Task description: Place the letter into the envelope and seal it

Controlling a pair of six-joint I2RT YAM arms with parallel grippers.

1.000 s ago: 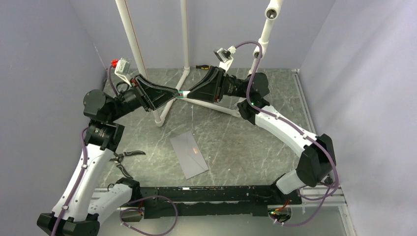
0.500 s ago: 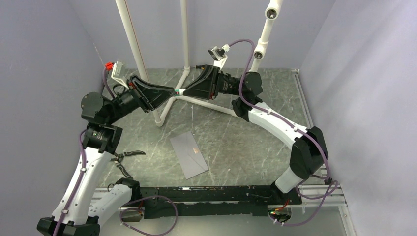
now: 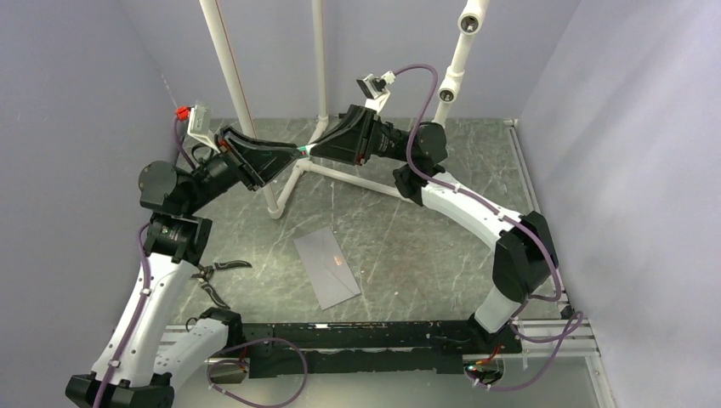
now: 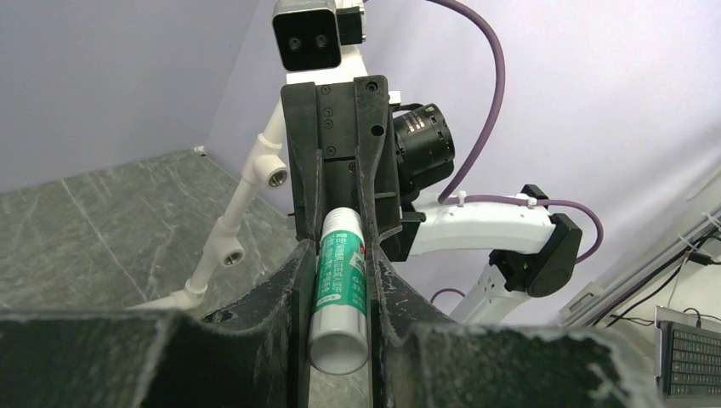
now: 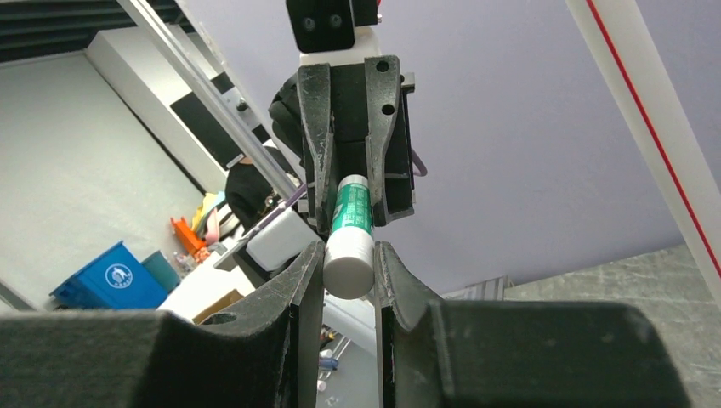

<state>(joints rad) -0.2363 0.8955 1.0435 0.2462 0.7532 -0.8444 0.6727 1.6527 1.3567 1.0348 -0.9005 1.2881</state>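
Observation:
The pale grey envelope point(image 3: 326, 269) lies flat on the marble table, front centre, with neither gripper touching it. A small tan sliver, perhaps the letter point(image 3: 337, 258), shows at its right edge; the rest of the letter is hidden. High above the back of the table, both grippers meet tip to tip on one green-and-white glue stick point(image 3: 306, 151). My left gripper point(image 3: 298, 154) point(image 4: 340, 255) is shut on the glue stick's point(image 4: 340, 289) green body. My right gripper point(image 3: 314, 149) point(image 5: 349, 251) is shut on the white end of the glue stick point(image 5: 349, 259).
A white pipe frame point(image 3: 281, 183) stands on the back half of the table, with upright posts point(image 3: 223, 59) just behind and under the joined grippers. Purple walls close in on both sides. A black rail point(image 3: 374, 340) runs along the near edge.
Both grippers, still joined on the glue stick, have moved a little to the back and left. The right arm's elbow has swung leftward. The envelope has not moved.

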